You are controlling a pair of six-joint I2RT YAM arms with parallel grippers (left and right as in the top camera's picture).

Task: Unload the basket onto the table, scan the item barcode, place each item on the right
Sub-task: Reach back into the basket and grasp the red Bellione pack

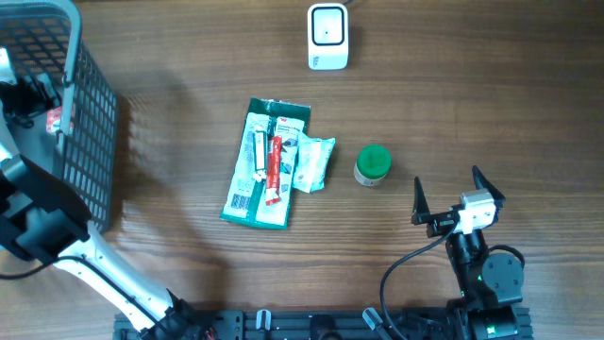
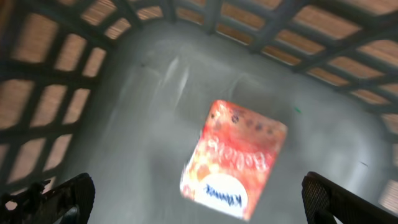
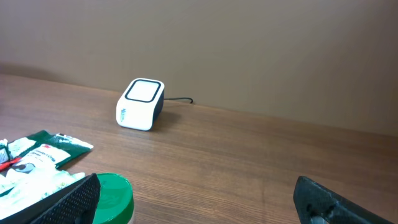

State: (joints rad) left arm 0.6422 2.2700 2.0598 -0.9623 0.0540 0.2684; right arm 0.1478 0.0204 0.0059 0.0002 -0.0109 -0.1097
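Wooden table with scanner, packets, jar, right gripper spread wide, empty, left gripper likewise, above tissue pack in basket

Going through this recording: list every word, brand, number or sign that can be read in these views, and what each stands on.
"Kleenex": on the orange tissue pack lying in the basket; the larger pale word above it is too blurred to read.
Green packet: print too small to read.
Scanner: small blue mark on its side, unreadable.
Green-lidded jar: nothing legible.
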